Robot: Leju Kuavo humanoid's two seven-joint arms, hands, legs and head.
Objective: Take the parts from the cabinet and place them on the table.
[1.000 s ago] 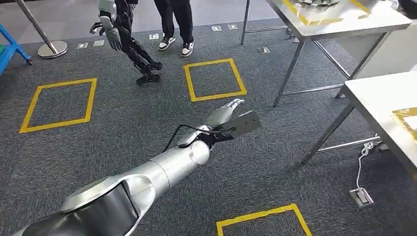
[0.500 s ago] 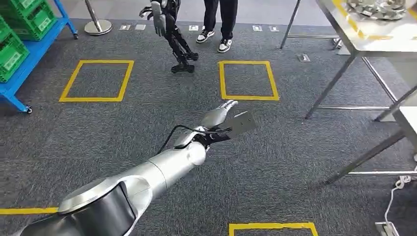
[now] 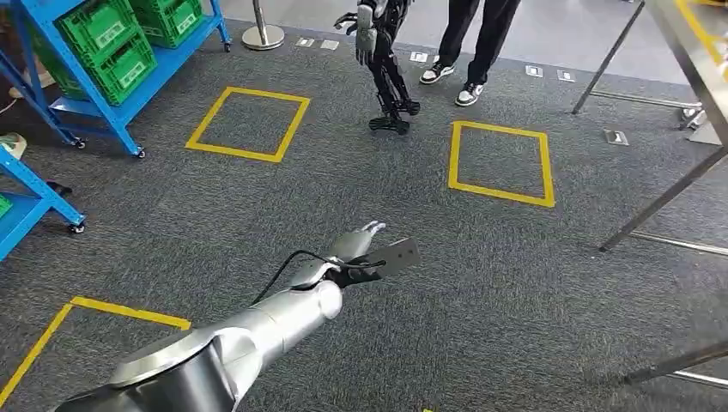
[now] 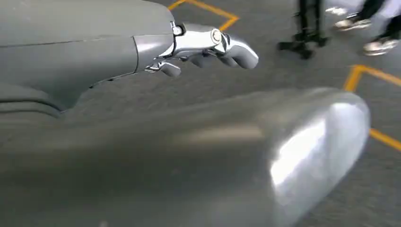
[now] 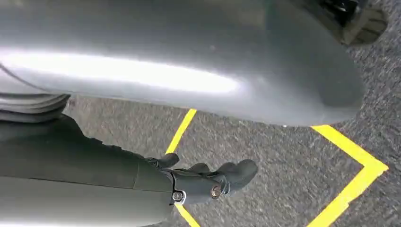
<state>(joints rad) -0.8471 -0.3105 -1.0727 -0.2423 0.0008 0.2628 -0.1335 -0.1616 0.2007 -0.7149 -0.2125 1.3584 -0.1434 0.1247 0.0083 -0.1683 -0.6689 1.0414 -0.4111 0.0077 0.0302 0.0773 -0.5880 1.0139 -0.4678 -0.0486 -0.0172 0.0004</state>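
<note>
From the head view, the robot's left arm reaches out over grey carpet, its left hand held flat with the fingers loosely extended and nothing in it. Up in the far left corner stands a blue cabinet on castors, and on its shelves I count three green crates, with the edge of a second blue frame nearer and further left; the parts themselves I cannot make out inside any crate. Yellow tape marks two full squares on the floor, one near the cabinet and one further right, plus a corner of a third close to the arm. Beyond the squares stands a second robot on dark legs, and beside it a person in dark trousers and two black-and-white shoes. Metal legs of a worktop slant in on the right. In the left wrist view, the left hand hangs with fingers slightly curled and apart, gripping nothing. In the right wrist view, the right hand hangs above yellow tape on the carpet, its dark fingers a little bent and apart, likewise holding nothing.
</note>
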